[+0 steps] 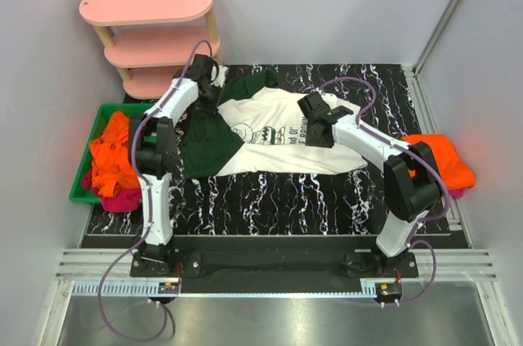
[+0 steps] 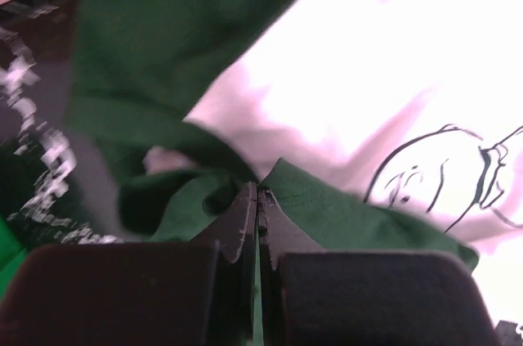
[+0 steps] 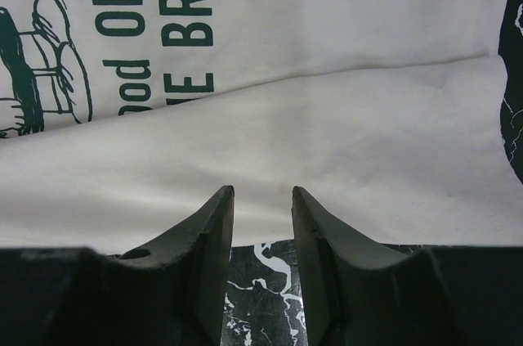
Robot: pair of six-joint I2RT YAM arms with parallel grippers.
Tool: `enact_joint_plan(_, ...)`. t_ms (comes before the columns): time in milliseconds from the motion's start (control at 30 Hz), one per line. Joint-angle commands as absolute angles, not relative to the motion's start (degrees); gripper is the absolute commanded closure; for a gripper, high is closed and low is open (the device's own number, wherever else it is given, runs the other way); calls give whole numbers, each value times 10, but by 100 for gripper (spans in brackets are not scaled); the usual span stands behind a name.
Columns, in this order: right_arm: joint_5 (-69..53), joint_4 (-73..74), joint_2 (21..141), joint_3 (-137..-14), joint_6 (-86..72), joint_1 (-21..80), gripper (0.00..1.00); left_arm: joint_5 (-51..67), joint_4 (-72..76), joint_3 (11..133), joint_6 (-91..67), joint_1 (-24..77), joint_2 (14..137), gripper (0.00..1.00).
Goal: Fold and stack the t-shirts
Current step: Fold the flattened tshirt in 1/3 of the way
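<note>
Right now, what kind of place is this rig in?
Probably a robot lab test cell: bare grey partition walls, a black marble-print mat, and a green bin of t-shirts as props.

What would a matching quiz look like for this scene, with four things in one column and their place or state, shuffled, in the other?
Column one:
1 left hand
2 right hand
3 pink shelf
4 green bin

Column two:
A holds orange and magenta clothes
B shut on the green sleeve of the white t-shirt
C stands at the far left
D open, over the white t-shirt's edge

Pairs: 1-B, 2-D, 3-C, 4-A
</note>
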State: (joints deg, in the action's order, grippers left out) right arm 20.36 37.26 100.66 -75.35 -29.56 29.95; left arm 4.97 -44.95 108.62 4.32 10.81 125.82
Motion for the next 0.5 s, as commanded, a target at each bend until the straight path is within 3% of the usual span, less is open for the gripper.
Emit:
enact_joint_plan(0,217,364,998,-747,-288,299,58,33,-446,1153,60,140,1289,99)
enact_joint_plan(300,220,365,999,-736,-284,299,58,23,-482,1236,57,153,1363,95)
enact_joint_plan(433,219,365,999,-739,-283,298,58,15,-488,1218,55,152,1359,79)
enact_joint_plan(467,218,364,1000,-740,-283,299,57,14,-489,1214,55,152,1347,66)
